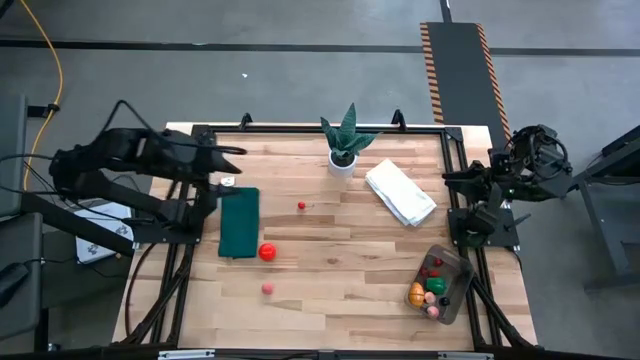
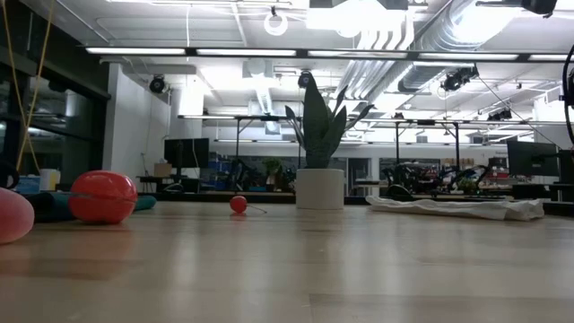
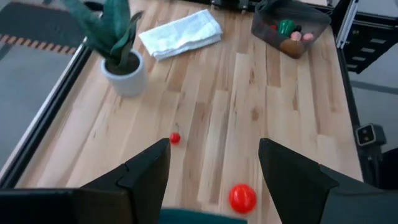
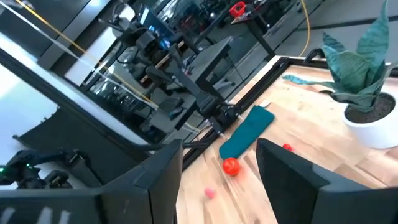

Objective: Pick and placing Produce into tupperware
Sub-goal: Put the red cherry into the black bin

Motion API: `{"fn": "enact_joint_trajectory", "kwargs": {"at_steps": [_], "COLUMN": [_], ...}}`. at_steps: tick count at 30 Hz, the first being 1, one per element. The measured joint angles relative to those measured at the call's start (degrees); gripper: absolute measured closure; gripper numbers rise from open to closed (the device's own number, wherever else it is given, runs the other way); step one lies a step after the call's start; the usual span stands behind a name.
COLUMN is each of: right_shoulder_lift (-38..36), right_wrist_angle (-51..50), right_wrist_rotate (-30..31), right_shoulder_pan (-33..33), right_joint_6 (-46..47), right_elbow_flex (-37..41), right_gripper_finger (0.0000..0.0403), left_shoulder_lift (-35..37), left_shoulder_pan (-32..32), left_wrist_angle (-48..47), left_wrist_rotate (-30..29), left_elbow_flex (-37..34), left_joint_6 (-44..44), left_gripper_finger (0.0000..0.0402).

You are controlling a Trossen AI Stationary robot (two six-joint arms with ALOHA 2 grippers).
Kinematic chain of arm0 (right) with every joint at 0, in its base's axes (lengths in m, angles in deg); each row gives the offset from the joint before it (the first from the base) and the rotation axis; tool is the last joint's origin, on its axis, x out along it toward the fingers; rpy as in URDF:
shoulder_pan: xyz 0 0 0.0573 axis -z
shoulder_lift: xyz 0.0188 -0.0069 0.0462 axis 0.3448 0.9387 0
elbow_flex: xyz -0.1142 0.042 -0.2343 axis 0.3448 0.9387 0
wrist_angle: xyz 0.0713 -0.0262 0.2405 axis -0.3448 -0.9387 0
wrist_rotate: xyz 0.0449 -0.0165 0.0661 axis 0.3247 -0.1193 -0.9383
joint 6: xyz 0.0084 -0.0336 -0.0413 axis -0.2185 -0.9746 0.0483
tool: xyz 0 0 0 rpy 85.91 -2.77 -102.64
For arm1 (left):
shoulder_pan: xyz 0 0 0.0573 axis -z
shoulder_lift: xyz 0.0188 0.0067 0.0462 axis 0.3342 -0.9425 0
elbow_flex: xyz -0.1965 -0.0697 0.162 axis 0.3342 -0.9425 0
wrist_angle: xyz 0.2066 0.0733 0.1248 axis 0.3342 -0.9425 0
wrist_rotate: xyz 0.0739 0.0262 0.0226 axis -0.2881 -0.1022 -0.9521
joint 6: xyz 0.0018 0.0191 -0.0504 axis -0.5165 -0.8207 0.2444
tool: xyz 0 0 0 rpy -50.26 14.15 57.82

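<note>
The tupperware (image 1: 441, 283) stands at the table's near right corner with several pieces of produce inside, and shows far off in the left wrist view (image 3: 289, 25). Three pieces lie loose on the wood: a red tomato-sized ball (image 1: 267, 252) (image 3: 242, 198) (image 4: 231, 166), a small red berry (image 1: 301, 205) (image 3: 175, 138) and a pink ball (image 1: 267, 289) (image 4: 211, 193). My left gripper (image 1: 236, 152) (image 3: 214, 152) hovers open above the table's far left corner, tilted down, nothing between its fingers. My right gripper (image 1: 450, 178) (image 4: 219, 149) is open and raised at the right edge, pointing level across the table.
A dark green mat (image 1: 240, 222) lies at the left, next to the red ball. A spiky plant in a white pot (image 1: 343, 150) stands at the far middle. A folded white cloth (image 1: 400, 192) lies right of the plant. Bare wood fills the table's middle and near side.
</note>
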Motion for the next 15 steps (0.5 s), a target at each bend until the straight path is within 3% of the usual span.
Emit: {"fn": "enact_joint_trajectory", "kwargs": {"at_steps": [9,15], "right_shoulder_lift": [0.0,0.02], "right_wrist_angle": [1.33,1.64], "right_wrist_rotate": [3.42,4.91], "right_shoulder_pan": [-0.01,0.0], "right_joint_6": [-0.01,0.06], "right_elbow_flex": [0.0,0.0], "right_gripper_finger": [0.0206,0.0206], "left_shoulder_lift": [3.94,5.66], "left_shoulder_pan": [0.04,0.04], "left_wrist_angle": [-10.97,-13.1], "left_wrist_rotate": [0.0,1.07], "left_elbow_flex": [-0.74,-7.64], "left_joint_6": [2.43,2.73], "left_gripper_finger": [0.0167,0.0167]}}
